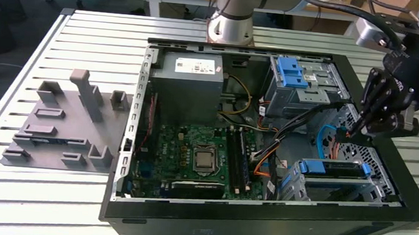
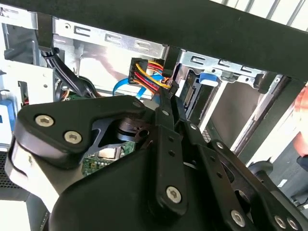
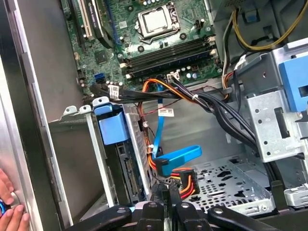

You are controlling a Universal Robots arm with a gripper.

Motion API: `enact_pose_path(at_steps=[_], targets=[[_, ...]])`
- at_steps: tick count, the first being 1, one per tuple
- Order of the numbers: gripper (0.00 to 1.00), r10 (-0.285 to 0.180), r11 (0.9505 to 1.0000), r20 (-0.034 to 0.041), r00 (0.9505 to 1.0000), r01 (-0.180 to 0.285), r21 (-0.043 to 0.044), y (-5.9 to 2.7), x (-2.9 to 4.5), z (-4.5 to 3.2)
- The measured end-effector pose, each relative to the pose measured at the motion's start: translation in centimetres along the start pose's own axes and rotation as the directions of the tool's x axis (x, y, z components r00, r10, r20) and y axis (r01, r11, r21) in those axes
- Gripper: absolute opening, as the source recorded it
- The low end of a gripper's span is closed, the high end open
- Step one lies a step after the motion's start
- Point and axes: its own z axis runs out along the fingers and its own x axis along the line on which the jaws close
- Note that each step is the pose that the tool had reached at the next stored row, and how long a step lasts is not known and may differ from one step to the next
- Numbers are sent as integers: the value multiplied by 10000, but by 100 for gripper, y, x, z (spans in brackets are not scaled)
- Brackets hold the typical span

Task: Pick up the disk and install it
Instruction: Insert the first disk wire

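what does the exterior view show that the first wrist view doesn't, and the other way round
Exterior view alone: the grey fixture block on the slatted table, the arm's base, and the power supply.

First wrist view alone: fingertips of a person's hand at the case edge.

Both: the motherboard, the disk seated in its bay with a blue rail, and the tool at the cable connectors.
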Motion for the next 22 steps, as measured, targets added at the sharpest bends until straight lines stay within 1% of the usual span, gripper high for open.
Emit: enact_pose_path(at_steps=[5,11,14,17,19,22], targets=[[16,-394,9992,-4,9992,394,39,11,31,3],[16,-650,9979,-5,9979,650,76,26,110,12],[16,-815,9966,-4,9967,815,109,30,139,17],[16,-1123,9935,-6,9937,1123,165,30,144,19],[16,-1329,9909,-4,9911,1329,221,30,147,22],[16,-1462,9888,3,9893,1461,297,42,161,27]])
